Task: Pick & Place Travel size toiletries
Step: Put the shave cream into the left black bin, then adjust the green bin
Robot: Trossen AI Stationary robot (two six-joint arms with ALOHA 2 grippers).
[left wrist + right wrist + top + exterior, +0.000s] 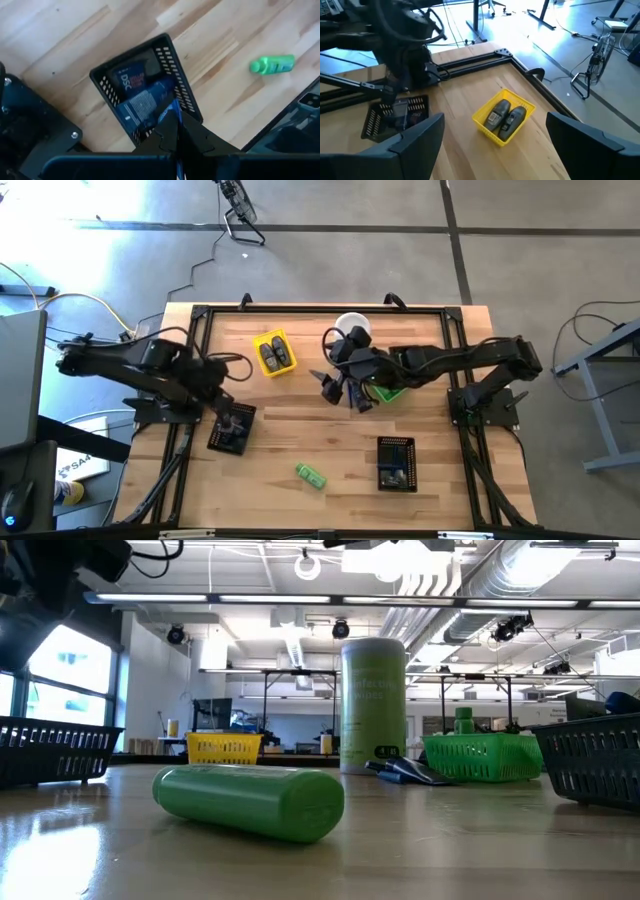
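Toiletries are distributed across the table: a green bottle [310, 475] lies on its side on bare wood near the front edge, two dark grey oval pieces [504, 116] rest side by side in the yellow tray [273, 353], and navy packets [142, 100] fill the black tray [172, 60] on the left. The left gripper [175, 132] hangs over this black tray, fingers pressed together on a navy packet. The right gripper [345, 392] is raised beside the green tray [392, 390], fingers [415, 137] spread wide, empty. A pale-green canister [373, 705] stands upright behind.
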